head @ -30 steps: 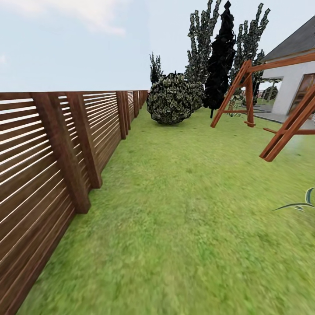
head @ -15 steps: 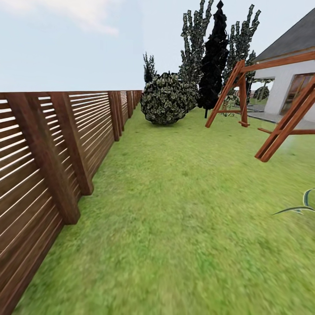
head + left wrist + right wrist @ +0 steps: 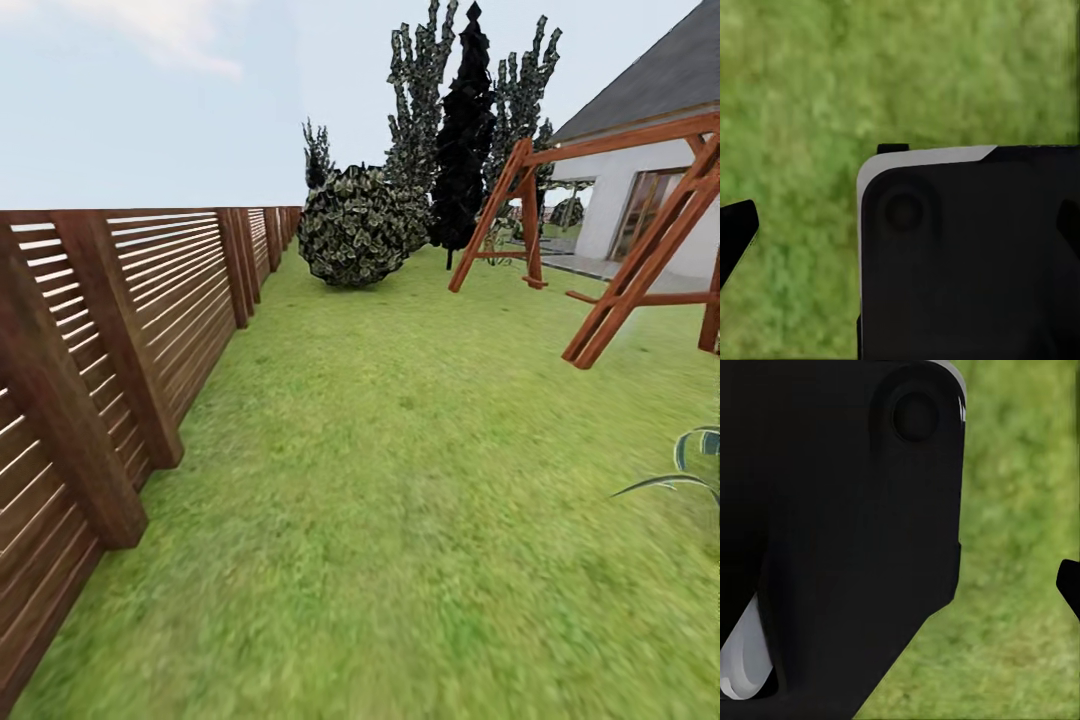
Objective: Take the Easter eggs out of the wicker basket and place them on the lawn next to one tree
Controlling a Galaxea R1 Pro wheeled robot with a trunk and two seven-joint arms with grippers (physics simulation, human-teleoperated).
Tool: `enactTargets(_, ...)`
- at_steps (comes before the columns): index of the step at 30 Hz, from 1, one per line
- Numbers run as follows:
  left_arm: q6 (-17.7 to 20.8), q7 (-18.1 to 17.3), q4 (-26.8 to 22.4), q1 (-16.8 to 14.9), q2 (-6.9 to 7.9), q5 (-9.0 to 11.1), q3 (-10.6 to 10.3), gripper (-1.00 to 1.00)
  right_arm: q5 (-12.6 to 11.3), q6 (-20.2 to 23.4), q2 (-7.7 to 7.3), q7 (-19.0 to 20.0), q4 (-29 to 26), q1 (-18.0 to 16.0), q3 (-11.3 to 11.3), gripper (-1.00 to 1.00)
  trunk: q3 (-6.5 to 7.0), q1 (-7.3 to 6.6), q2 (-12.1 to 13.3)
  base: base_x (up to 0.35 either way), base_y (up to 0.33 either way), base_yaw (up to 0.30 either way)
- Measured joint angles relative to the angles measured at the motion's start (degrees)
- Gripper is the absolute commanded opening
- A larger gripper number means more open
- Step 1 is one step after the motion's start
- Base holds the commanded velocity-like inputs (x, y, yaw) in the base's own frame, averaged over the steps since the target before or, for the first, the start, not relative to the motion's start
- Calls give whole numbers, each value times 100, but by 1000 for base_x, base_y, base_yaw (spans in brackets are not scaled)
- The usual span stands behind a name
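Green ground: the lawn (image 3: 420, 480) spread from 6 o'clock up to 12 in the head view, bare of eggs and basket.
Fence: brown slats (image 3: 120, 330) ran along 9 o'clock toward 11, so the robot seemed to be driving beside it.
Bush: a round, speckled bush (image 3: 352, 226) sat at 12 o'clock on the grass, at the fence's far end.
Trees: tall dark trees (image 3: 462, 140) stood just behind the bush, about 1 o'clock; their trunks were too small to tell apart.
Swing: a wooden swing frame (image 3: 620, 250) straddled the lawn at 2 o'clock, before the white house (image 3: 640, 190).
Left wrist: a black robot part (image 3: 967, 255) hung over grass; whether the fingers stood apart or together could not be told.
Right wrist: another black part (image 3: 832, 532) hung over grass too; its state was likewise unclear.
Judgement: arms were probably tucked low for travel, and the basket lay somewhere out of sight.
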Motion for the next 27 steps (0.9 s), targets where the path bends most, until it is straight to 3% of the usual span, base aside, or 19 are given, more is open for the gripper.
enactTargets(27, 0, 8, -1, 2, 0, 0, 0, 100, 0, 0, 0, 0, 0, 0, -4, 100, 0, 0, 0, 336, 1, -21)
